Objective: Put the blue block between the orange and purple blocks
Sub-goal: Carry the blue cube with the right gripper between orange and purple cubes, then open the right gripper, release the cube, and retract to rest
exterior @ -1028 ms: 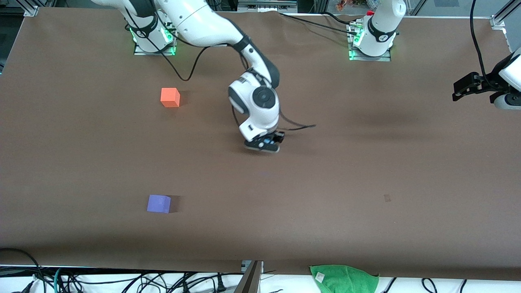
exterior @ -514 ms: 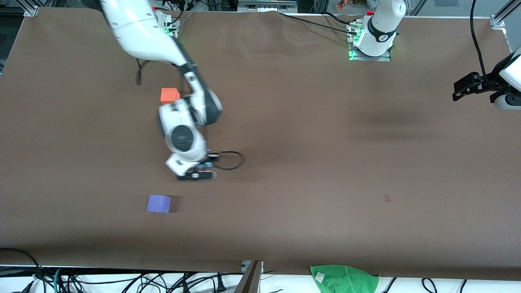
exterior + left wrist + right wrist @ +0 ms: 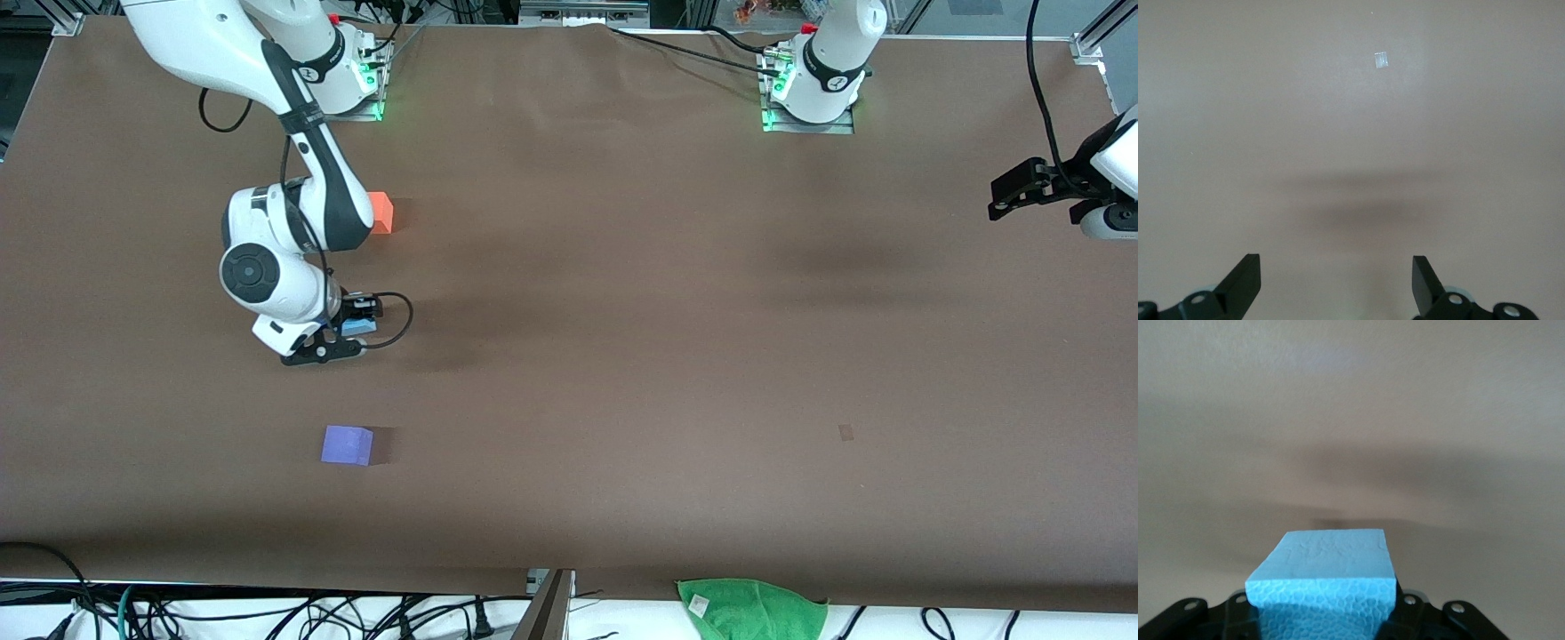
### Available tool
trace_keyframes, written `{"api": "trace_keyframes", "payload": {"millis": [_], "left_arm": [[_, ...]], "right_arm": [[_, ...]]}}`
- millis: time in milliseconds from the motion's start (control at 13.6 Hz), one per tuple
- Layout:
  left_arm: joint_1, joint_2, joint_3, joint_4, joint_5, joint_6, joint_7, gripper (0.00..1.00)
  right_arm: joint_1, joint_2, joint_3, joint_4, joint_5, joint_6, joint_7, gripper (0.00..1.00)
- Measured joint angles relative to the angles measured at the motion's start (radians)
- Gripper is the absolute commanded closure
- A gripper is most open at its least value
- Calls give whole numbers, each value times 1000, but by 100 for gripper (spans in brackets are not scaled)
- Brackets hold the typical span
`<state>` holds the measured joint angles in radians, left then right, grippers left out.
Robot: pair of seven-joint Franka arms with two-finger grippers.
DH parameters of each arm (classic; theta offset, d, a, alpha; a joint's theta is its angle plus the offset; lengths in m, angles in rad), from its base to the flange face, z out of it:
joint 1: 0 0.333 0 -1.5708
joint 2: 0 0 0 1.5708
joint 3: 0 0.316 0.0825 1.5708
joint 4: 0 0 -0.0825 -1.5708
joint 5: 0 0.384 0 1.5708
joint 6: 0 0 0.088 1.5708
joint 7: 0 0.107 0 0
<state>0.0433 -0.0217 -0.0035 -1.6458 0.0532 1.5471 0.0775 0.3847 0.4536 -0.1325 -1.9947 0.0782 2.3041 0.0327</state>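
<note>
My right gripper [image 3: 342, 336] is shut on the sky-blue block [image 3: 356, 328] and holds it above the table, over the stretch between the orange block [image 3: 381, 212] and the purple block [image 3: 347, 444]. The right wrist view shows the blue block [image 3: 1325, 577] filling the space between the jaws. The orange block is partly hidden by the right arm's wrist. The purple block sits nearer the front camera. My left gripper [image 3: 1009, 197] is open and empty and waits at the left arm's end of the table; its fingers [image 3: 1245, 283] show spread over bare tabletop.
A green cloth [image 3: 751, 607] lies off the table's front edge. A small pale tape mark [image 3: 1381, 60] is on the brown tabletop [image 3: 622, 356]. Cables hang along the front edge.
The right arm has swung from the table's middle toward its own end, carrying the blue block to between the orange and purple blocks. The left arm has not moved.
</note>
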Motion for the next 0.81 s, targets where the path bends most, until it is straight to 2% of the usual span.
{"api": "trace_keyframes", "payload": {"millis": [147, 294, 441, 661, 734, 808], "left_arm": [[0, 0, -1, 0, 0, 0, 0, 0], [0, 0, -3, 0, 0, -19, 0, 0], [-2, -1, -12, 2, -22, -66, 0, 0], [0, -5, -12, 3, -39, -119, -2, 0], [0, -7, -11, 3, -39, -139, -2, 0], [0, -7, -11, 3, -39, -150, -3, 0]], "right_arm": [[2, 4, 4, -54, 6, 81, 2, 75], [0, 12, 3, -76, 9, 117, 4, 66], [-6, 22, 0, -76, 14, 140, 19, 40], [-8, 38, 0, -75, 16, 166, 100, 15], [-8, 38, 0, -71, 16, 170, 122, 4], [-8, 39, 0, -64, 16, 171, 135, 1]]}}
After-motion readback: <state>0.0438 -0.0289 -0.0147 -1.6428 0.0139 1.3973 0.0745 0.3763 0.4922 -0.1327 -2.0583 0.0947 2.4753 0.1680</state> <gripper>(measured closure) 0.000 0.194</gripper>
